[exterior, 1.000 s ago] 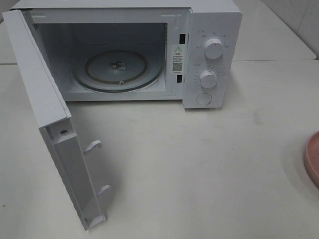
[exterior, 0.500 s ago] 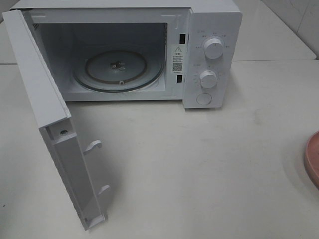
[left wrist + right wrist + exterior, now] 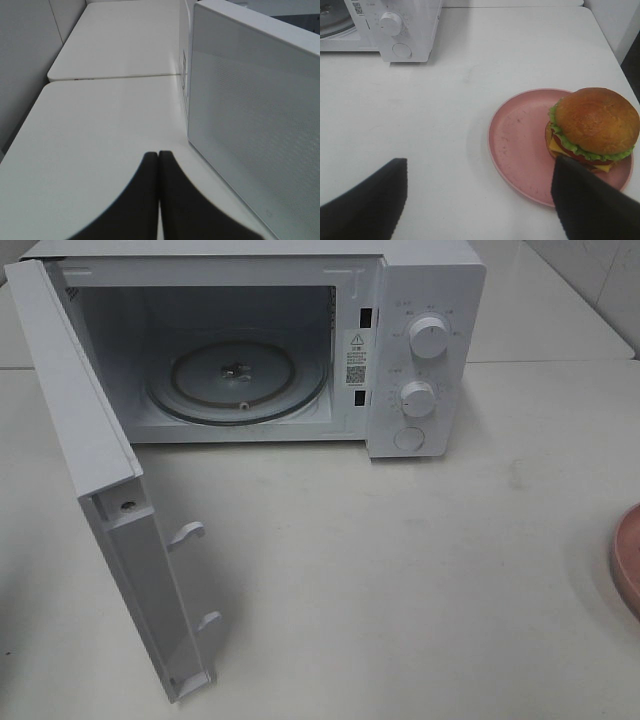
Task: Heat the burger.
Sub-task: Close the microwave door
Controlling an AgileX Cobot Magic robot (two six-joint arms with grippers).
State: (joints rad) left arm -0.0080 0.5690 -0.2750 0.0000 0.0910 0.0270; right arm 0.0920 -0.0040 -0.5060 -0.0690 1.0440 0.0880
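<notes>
Microwave [image 3: 420,300] at table's [image 3: 400,570] back, door [image 3: 100,490] open leftward, burger [image 3: 594,129] on dish [image 3: 520,145] right

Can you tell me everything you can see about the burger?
The small round burger has a shiny golden-brown domed top bun, frilly green lettuce under it, then a red layer, yellow cheese corners poking out, and a bottom bun. It sits upright and whole on the round salmon-pink dish, off to one side near the rim, not in the middle. The dish rests on the white table. Nothing grips the burger; the open right gripper is near, one dark finger in front of the dish's edge.
</notes>
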